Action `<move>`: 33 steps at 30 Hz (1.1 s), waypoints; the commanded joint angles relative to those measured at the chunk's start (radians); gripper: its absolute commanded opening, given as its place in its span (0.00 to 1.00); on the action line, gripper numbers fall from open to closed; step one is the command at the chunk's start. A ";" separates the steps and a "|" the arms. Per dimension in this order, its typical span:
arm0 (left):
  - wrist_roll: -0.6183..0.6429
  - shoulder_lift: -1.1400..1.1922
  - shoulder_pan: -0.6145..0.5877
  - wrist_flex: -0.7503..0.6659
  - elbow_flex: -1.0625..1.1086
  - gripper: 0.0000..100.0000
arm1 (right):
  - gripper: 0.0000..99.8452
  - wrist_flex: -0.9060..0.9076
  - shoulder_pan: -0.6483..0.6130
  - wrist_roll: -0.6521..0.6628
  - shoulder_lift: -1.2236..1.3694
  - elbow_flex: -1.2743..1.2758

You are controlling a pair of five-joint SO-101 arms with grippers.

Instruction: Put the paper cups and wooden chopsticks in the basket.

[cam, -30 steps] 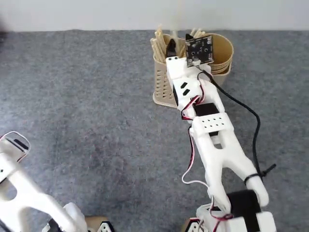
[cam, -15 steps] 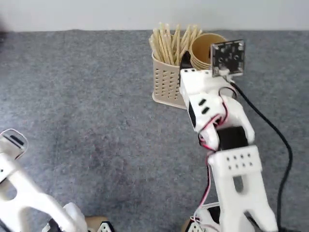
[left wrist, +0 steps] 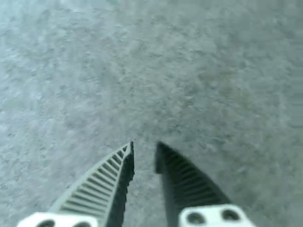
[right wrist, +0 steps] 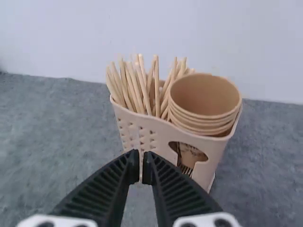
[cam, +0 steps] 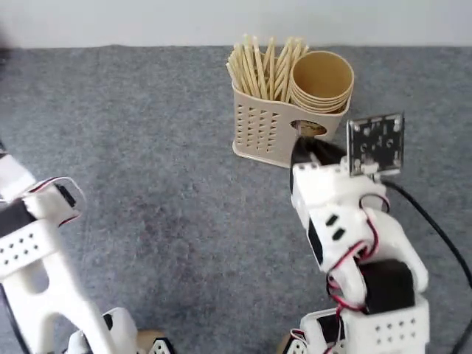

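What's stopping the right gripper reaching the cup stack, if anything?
Likely nothing, so yes: the right gripper sits shut just before the basket, facing it, nothing between them. The cups stand with open tops clear.

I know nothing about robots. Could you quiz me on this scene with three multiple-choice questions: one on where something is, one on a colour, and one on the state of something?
1. Where is the stack of paper cups?
A. Lying on the table
B. Standing in the basket beside the chopsticks
C. Held by an arm

2. What colour is the table cover?
A. Grey
B. Red
C. Green

3. How is the right gripper?
A. Clamped on a cup
B. Wide open
C. Shut and empty

Answers:
1. B, the cups sit nested in the basket next to the sticks.
2. A, the cover around the basket is grey.
3. C, its wrist view shows the fingers together with nothing between them.
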 commanded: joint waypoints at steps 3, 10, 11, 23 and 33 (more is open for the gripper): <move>-0.006 -0.278 0.158 0.133 -0.039 0.01 | 0.01 0.056 0.041 -0.009 -0.130 0.129; -0.006 -0.667 0.325 0.141 0.059 0.01 | 0.01 0.058 0.119 -0.009 -0.349 0.356; -0.006 -0.710 0.351 0.132 0.091 0.01 | 0.01 0.059 0.128 -0.009 -0.384 0.385; -0.009 -0.997 0.497 0.109 0.366 0.01 | 0.01 0.059 0.133 -0.048 -0.734 0.810; -0.137 -1.102 0.491 -0.028 0.696 0.01 | 0.01 0.061 0.134 -0.052 -0.723 0.939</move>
